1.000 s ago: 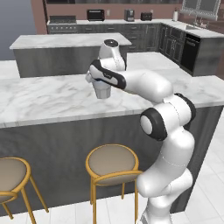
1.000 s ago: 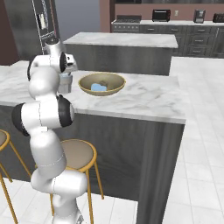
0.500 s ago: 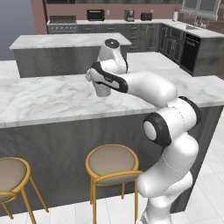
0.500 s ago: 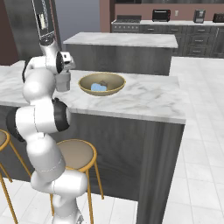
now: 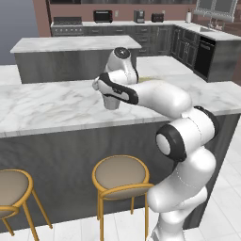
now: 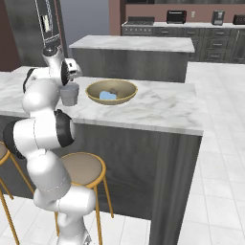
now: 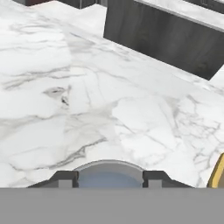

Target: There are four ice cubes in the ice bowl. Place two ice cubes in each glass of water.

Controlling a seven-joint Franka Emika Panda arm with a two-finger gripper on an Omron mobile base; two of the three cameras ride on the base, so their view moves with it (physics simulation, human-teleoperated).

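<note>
Now gripper [image 7: 109,177] holding glass [image 6: 69,94] lower vs before.

- We see a glossy white arm [image 5: 160,96] built of rounded, bulbous shell segments.
- We note dark, near-black bands and caps at the joints, one as a ring round the big elbow joint [image 5: 170,143].
- We see a round dark disc with a pale centre capping the wrist joint [image 5: 122,53].
- We find the hand [image 6: 71,71] white with a dark face.
- We make out two small dark grey finger tips [image 7: 65,178], blocky and squared.
</note>
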